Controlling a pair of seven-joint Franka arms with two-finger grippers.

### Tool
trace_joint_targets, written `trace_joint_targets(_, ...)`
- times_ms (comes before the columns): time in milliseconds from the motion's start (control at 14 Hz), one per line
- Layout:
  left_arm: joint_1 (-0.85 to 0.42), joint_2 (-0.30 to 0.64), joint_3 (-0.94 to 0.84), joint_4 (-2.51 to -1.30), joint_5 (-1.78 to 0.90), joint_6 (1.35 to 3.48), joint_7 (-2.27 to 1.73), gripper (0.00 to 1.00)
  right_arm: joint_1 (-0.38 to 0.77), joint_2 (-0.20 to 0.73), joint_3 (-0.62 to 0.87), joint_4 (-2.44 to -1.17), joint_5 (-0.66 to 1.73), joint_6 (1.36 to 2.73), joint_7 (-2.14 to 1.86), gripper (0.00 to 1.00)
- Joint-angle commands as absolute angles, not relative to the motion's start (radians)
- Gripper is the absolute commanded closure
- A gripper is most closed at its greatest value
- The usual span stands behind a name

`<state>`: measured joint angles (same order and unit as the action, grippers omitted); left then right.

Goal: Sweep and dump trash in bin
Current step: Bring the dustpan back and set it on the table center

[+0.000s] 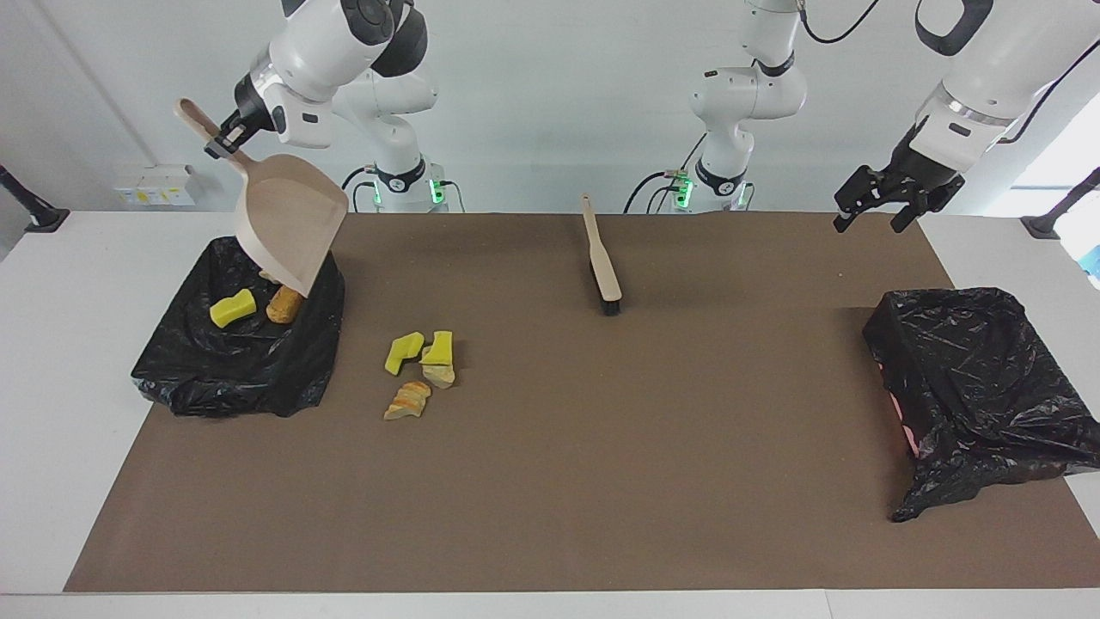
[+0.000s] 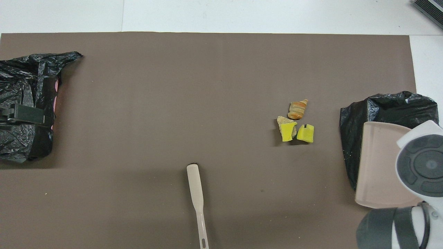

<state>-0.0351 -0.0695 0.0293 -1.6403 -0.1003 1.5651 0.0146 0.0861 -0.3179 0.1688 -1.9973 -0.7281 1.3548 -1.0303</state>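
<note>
At the upper left of the facing view the right gripper is clamped on the dustpan, tilted over the bin; some trash lies inside; four scraps remain on the mat, and a careless swing could scatter them; the left gripper waits with fingers apart.

Upper left of the facing view: dustpan hanging tilted over the lined bin, handle clamped in the right gripper. In that bin, two scraps side by side, a third tucked under the pan's lip. Just beside the bin toward frame centre, four more scraps clustered on the mat. Top centre, brush lying on the mat, handle toward the robots. Right edge, second lined bin, with the left gripper, jaws apart, waiting in the upper right over the mat's corner.
</note>
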Motion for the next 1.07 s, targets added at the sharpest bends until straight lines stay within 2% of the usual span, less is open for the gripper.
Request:
trace_joint_targets(0,-0.052,-0.077,0.045,-1.631,-0.080,1.566,0.101,0.00,0.078,-0.285,0.179,-1.948,-0.561,1.341,-0.806,1.00)
trace_joint_targets(285,-0.067,-0.081,0.037,-1.631,-0.015,1.572,0.097,0.00,0.083,-0.276,0.184,-1.933,-0.297,1.405,-0.406,1.00)
trace_joint_targets(499,-0.066,-0.092,0.037,-1.638,-0.015,1.571,0.087,0.00,0.086,-0.207,0.219,-1.867,-0.138,1.459,-0.104,1.00)
trace_joint_targets(785,-0.069,-0.094,0.034,-1.641,-0.009,1.571,0.025,0.00,0.199,0.013,0.262,-1.694,-0.088,1.486,0.277,1.00)
trace_joint_targets(999,-0.071,-0.100,0.023,-1.647,-0.006,1.563,0.046,0.00,0.273,0.220,0.262,-1.501,-0.051,1.543,0.470,1.00)
